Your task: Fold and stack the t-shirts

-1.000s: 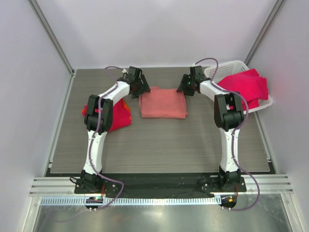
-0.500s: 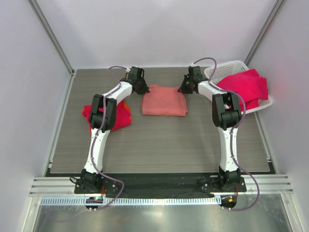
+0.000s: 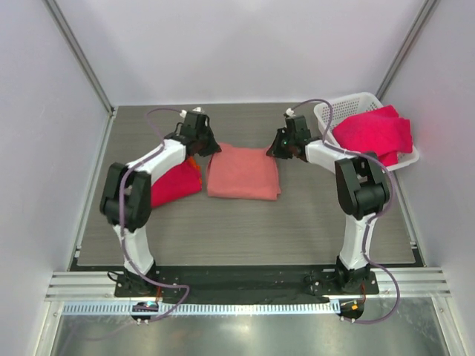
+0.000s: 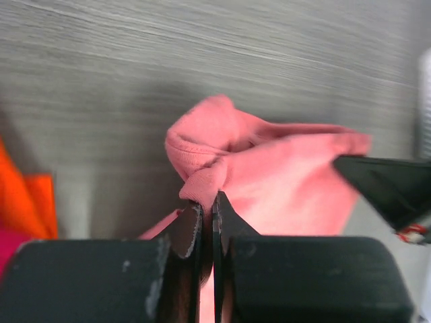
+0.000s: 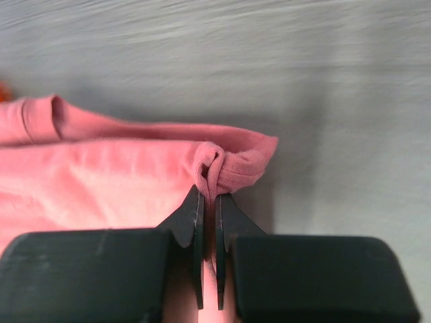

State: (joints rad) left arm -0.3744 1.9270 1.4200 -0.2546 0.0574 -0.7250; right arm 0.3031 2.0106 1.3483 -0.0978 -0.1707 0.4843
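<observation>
Pinching the pink t-shirt [image 3: 243, 172], we held our left gripper [image 4: 207, 198] and right gripper [image 5: 209, 195] tight on it. A red t-shirt [image 3: 172, 182] lay left of them.

A grey wood-grain table [image 3: 245, 222] carries a folded salmon-pink t-shirt [image 3: 243, 172] at its centre, a crimson-red t-shirt [image 3: 174, 182] just beside it on the left, and a white mesh basket [image 3: 343, 110] at the far right corner.
</observation>
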